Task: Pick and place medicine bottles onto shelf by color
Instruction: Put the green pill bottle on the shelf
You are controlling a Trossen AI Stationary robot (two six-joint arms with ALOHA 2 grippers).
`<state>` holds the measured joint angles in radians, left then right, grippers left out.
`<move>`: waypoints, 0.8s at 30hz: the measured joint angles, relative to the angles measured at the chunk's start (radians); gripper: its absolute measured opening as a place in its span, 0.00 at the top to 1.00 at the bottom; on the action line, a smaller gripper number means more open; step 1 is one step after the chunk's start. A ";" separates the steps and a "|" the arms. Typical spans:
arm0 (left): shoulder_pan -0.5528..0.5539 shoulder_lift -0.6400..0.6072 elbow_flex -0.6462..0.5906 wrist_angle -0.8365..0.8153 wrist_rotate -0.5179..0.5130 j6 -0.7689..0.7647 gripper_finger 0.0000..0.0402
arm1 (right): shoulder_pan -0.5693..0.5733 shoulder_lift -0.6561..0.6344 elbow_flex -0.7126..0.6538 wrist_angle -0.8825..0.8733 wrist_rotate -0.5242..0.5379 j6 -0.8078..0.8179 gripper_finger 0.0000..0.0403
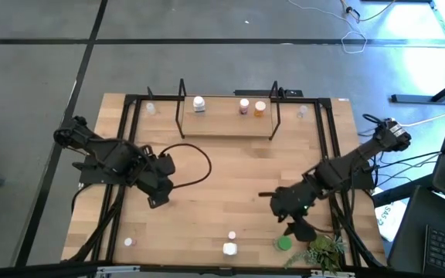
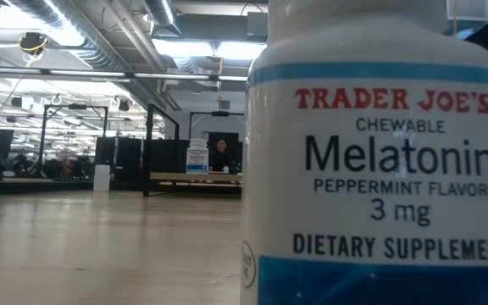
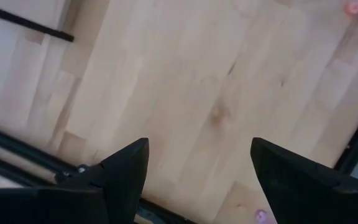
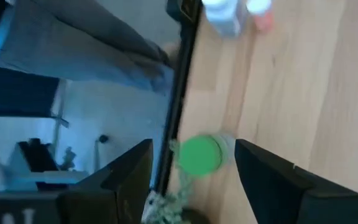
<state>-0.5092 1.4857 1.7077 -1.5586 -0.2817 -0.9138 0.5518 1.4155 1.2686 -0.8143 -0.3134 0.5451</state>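
Fills the low view: a white bottle (image 2: 379,169) standing upright, long axis vertical, label facing the camera. Reads "TRADER JOE'S", "CHEWABLE", "Melatonin", "PEPPERMINT FLAVOR", "3 mg", "DIETARY SUPPLEMENT", with blue bands above and below the text. Seen from above at the table's (image 1: 230,166) near edge (image 1: 229,249), with a smaller pink-capped bottle (image 1: 232,235) just beside it.

Right gripper (image 1: 293,228) well above the near right part of the table, fingers spread apart and holding nothing, hanging just by the green-capped bottle (image 1: 284,244). In the right wrist view, green cap (image 4: 199,154) showing between the fingers (image 4: 129,180) (upright, cap toward the camera), close to the black frame at the table edge. Plant (image 1: 324,252) just beside it.

Left gripper (image 1: 158,199) over the left middle of the table, fingers spread wide (image 3: 126,171), nothing between them but bare wood.

Shelf (image 1: 228,123) at the far side, centred. On top, all upright: one white bottle (image 1: 198,103) toward the left, a pink-topped one (image 1: 244,106) and an orange one (image 1: 259,109) side by side toward the right. Labels there too small to read.

Small pale bottles at the far left (image 1: 151,108), the far right (image 1: 302,112) and the near left (image 1: 128,242).
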 joint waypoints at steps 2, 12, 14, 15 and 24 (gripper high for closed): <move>-0.001 0.000 0.000 0.021 0.003 0.000 0.31 | 0.025 0.000 0.000 -0.027 0.016 0.027 0.43; 0.000 0.000 0.000 0.053 -0.002 0.007 0.31 | 0.163 0.004 0.000 -0.053 0.050 0.229 0.43; 0.000 0.000 0.000 0.053 -0.013 0.007 0.31 | 0.182 0.005 0.000 -0.055 0.067 0.238 0.43; 0.000 0.000 0.000 0.053 -0.016 0.008 0.31 | 0.186 0.005 0.000 -0.058 0.082 0.238 0.43; 0.000 0.000 0.000 0.221 0.051 0.336 0.31 | 0.193 0.005 0.000 -0.082 0.138 0.243 0.43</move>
<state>-0.5091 1.4857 1.7081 -1.3379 -0.2311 -0.5780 0.7452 1.4200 1.2686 -0.8959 -0.1757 0.7879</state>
